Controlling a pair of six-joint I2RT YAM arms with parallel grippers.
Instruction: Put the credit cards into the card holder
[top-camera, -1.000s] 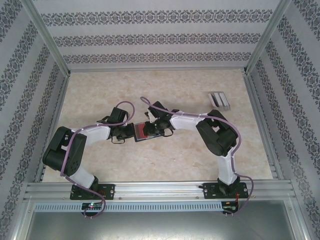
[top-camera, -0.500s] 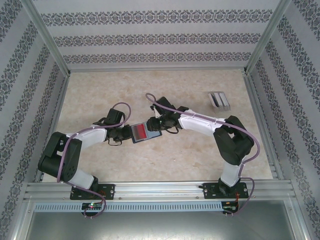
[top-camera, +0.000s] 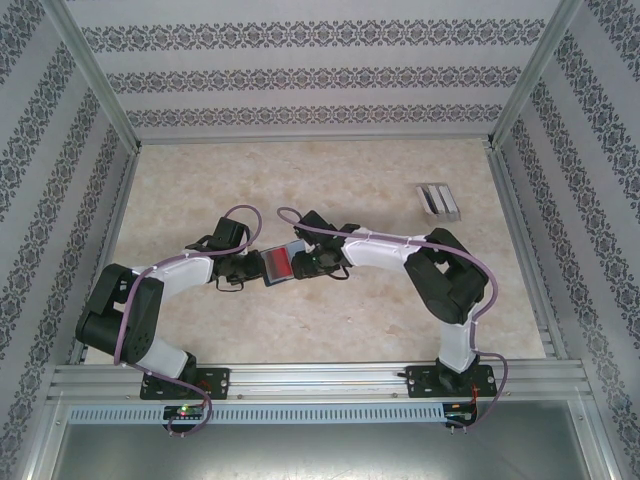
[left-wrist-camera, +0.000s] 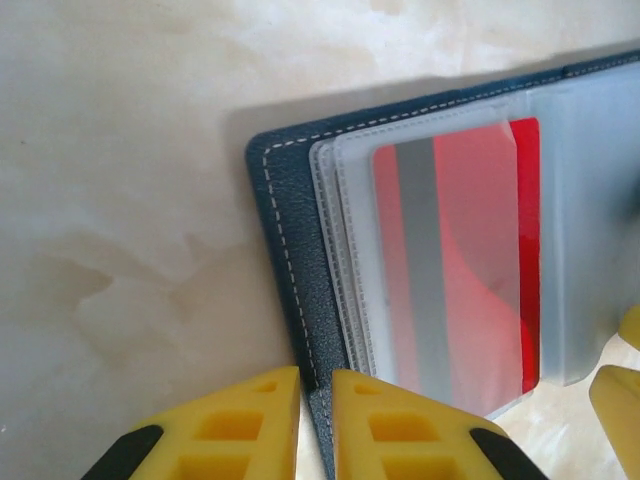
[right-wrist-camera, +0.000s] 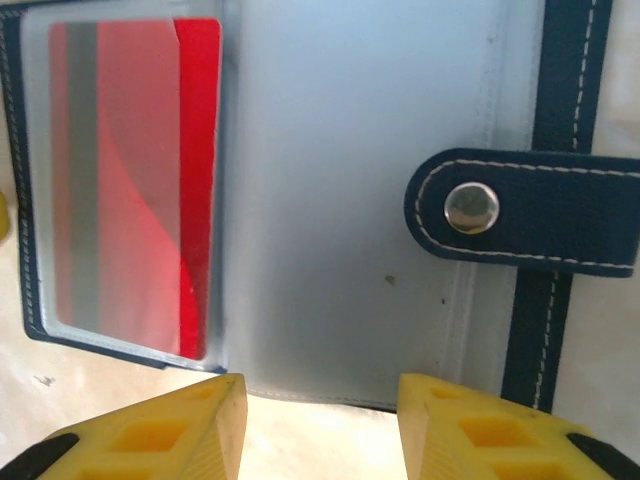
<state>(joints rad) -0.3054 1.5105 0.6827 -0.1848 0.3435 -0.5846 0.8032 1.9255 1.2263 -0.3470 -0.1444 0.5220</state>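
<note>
**Card seated in the holder; both grippers at its edges.** The small navy-blue, stitched, leather-like folding card holder lies opened flat on the pale marbled table, mid-table between my two grippers. One red plastic credit card with a grey stripe sits in a frosted clear sleeve of the holder. A narrow strip along the card's long edge toward the fold is uncovered. The navy strap with its silver snap button lies across the opposite leaf.

My left gripper is at the holder's outer edge, fingers a thin slit apart, and the stitched border runs into that slit. I cannot tell whether I am pinching it. My right gripper is spread wide just short of the near edge, with nothing between its fingers.

I judge the step in hand to be finishing this card's insertion. The next move calls either for nudging the bare strip fully under the sleeve or for fetching another card while the holder is kept from sliding.

Count: one holder, one card, one strap, one snap, and one clear slotted plastic case well apart at far right.
</note>
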